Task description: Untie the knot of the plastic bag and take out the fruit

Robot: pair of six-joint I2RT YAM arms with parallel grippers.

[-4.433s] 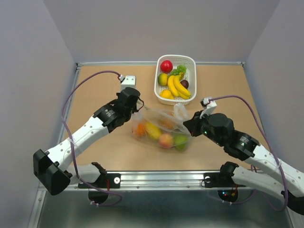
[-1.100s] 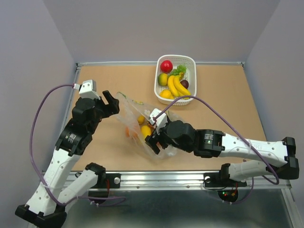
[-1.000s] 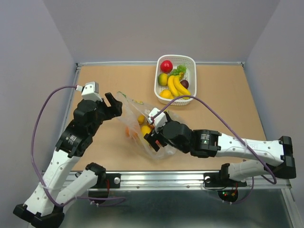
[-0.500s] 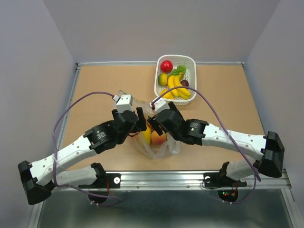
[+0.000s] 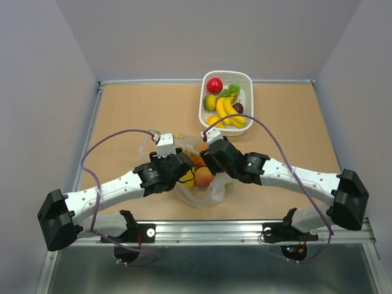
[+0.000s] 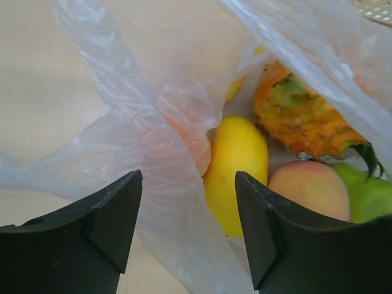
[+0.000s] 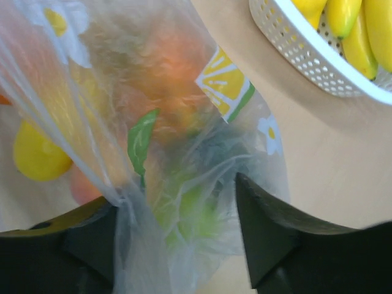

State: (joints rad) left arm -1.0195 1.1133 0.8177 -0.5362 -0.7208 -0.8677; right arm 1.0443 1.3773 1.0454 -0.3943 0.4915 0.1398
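While the plastic bag (image 5: 199, 191) lies on the tabletop (image 5: 135, 110), at about 7 o'clock from the white basket (image 5: 245, 78), both grippers reach into its upper part. The left gripper (image 6: 188, 184) is spread wide, with loose film between its fingers. The right gripper (image 7: 177, 202) is also wide apart around the film. Inside the bag, a pineapple (image 6: 300, 119) is at 1 o'clock from a yellow fruit (image 6: 236, 165) and a peach (image 6: 309, 190) is at 4 o'clock.

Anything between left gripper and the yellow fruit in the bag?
Yes: a fold of the thin clear plastic bag sits between the fingers of the open left gripper, covering the left side of the yellow oval fruit.
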